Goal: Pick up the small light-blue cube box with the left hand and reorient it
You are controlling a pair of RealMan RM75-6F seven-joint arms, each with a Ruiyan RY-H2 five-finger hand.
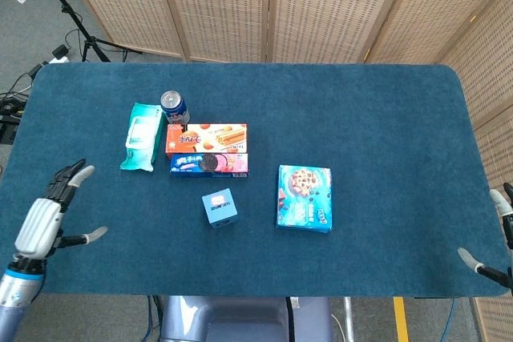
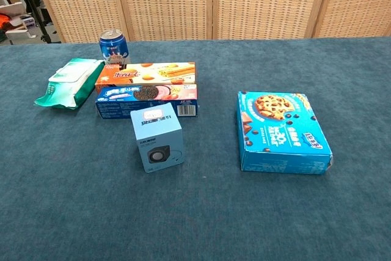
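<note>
The small light-blue cube box stands on the blue table, just in front of two biscuit boxes, with a speaker picture on its near face. My left hand hovers over the table's front left corner with fingers spread and nothing in it, well to the left of the cube. Only the fingertips of my right hand show at the right front edge, apart and empty. The chest view shows neither hand.
Behind the cube lie a blue cookie-sandwich box and an orange biscuit box, with a blue can and a green wipes pack further left. A blue chocolate-chip cookie box lies right of the cube. Woven screens stand behind.
</note>
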